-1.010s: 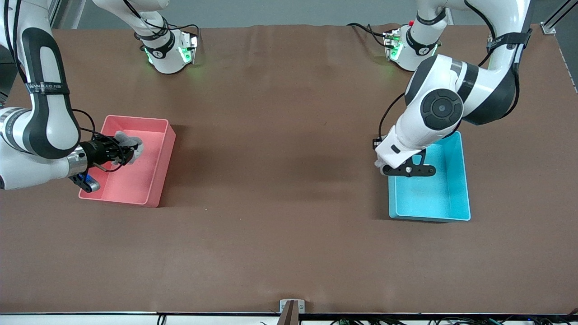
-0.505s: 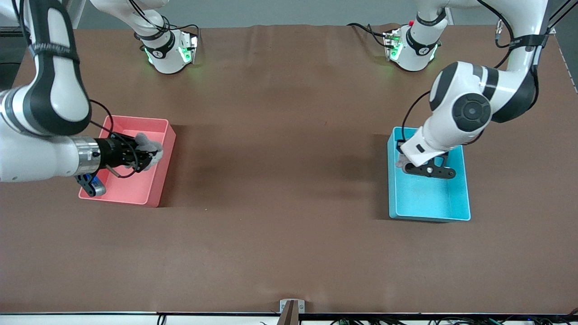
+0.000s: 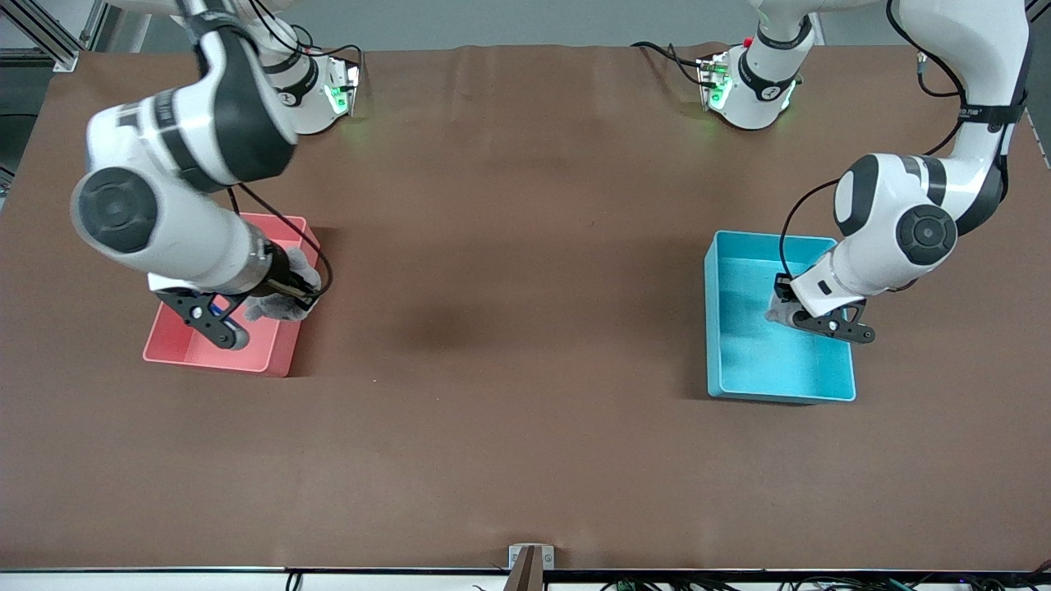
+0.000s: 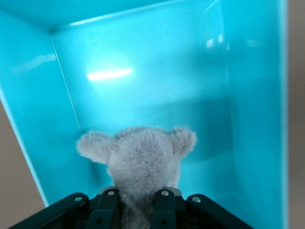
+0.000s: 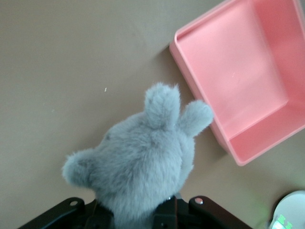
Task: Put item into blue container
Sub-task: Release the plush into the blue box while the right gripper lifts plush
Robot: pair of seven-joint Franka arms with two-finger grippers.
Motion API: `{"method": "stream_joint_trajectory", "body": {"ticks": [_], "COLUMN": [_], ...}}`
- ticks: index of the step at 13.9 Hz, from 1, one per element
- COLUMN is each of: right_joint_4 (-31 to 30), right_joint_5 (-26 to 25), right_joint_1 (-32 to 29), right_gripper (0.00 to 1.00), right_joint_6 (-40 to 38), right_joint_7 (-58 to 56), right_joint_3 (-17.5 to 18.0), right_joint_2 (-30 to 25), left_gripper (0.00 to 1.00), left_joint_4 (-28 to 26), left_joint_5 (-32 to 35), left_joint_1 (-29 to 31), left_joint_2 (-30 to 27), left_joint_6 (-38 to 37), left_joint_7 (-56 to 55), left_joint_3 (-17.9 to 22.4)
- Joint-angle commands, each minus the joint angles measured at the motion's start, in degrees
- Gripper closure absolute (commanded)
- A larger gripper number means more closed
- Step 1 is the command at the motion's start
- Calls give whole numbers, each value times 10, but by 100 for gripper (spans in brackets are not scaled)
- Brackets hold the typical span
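Left gripper (image 3: 790, 313) hangs over the blue bin (image 3: 722, 328), jaws pinching a soft, light grey plush (image 4: 138, 160) at its body. Right gripper (image 3: 283, 305), at the pink bin's (image 3: 176, 349) three o'clock rim, clamps another plush (image 5: 143, 160).

Cyan blue container (image 3: 778, 386), pink bin (image 3: 215, 358), grey plush toys (image 4: 139, 167), brown table (image 3: 509, 328)

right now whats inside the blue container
Only the left tool, holding a grey plush toy over the blue container. The floor that shows is bare; the part under the toy and tool is hidden.
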Motion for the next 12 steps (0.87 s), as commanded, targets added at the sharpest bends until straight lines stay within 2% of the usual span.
{"method": "stream_joint_trajectory", "body": {"ticks": [1, 3, 7, 9, 10, 12], "right_joint_4": [3, 2, 1, 0, -3, -17], "right_joint_5": [-93, -118, -133, -134, -130, -81], "right_joint_1": [27, 28, 27, 34, 38, 50], "right_gripper": [96, 96, 96, 96, 96, 96], "right_joint_6": [8, 9, 17, 15, 12, 20], "right_joint_7": [-25, -60, -85, -78, -75, -39], "right_joint_3": [-4, -4, -5, -5, -4, -4], "right_joint_2": [5, 6, 7, 7, 8, 8], "left_gripper": [78, 78, 76, 72, 57, 12], "left_joint_4": [-2, -2, -2, -2, -1, 3], "left_joint_5": [7, 7, 7, 7, 7, 7], "left_joint_1": [7, 8, 12, 14, 14, 14], "left_joint_2": [18, 31, 49, 49, 49, 46], "left_joint_6": [18, 20, 30, 30, 29, 25], "left_joint_7": [4, 5, 5, 5, 4, 4], "left_joint_3": [-5, -4, -4, -4, -4, -4]}}
